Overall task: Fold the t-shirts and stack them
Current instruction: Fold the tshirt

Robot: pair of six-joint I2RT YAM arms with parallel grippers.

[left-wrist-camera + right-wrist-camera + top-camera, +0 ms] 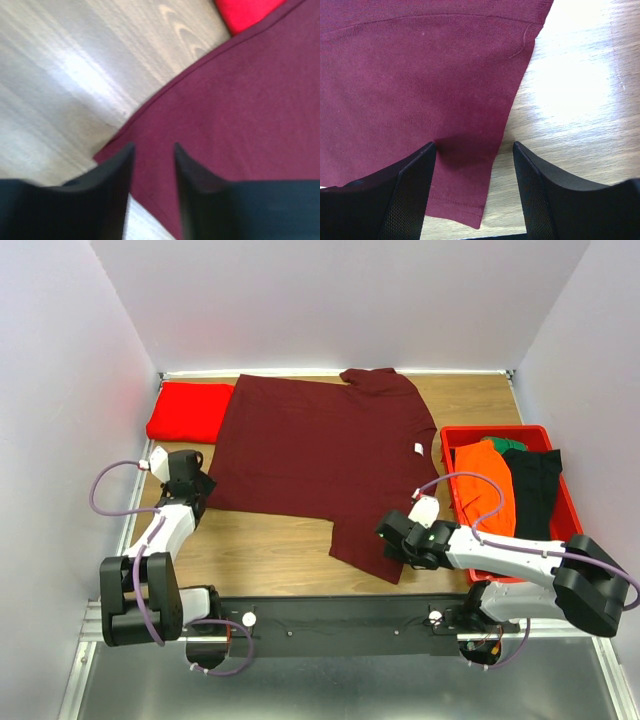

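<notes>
Pale lilac walls close in a wooden worktop on three sides. The left hand hangs low near the worktop's left edge. Its fingers are parted by a narrow gap and hold nothing. In the wrist view maroon cloth shows through that gap, and the shirt's near-left hem corner lies just beneath the fingertips. Whether the tips touch the cloth I cannot tell.

The right hand sits toward the near edge, right of centre, its fingers spread wide and empty. They straddle the side edge of the shirt's near sleeve, one finger over cloth and the other over bare wood. The sleeve's stitched corner lies between them.

The maroon shirt lies spread flat across the middle of the worktop. Its hem is toward the left edge and its collar toward the right, where a small white label shows. One sleeve points to the far edge and the other to the near edge. The red shirt lies folded in the far-left corner, its right end meeting the maroon shirt's far hem corner and seemingly just under it. Along the right edge stands a red bin holding orange cloth, black cloth and a bit of green cloth.
</notes>
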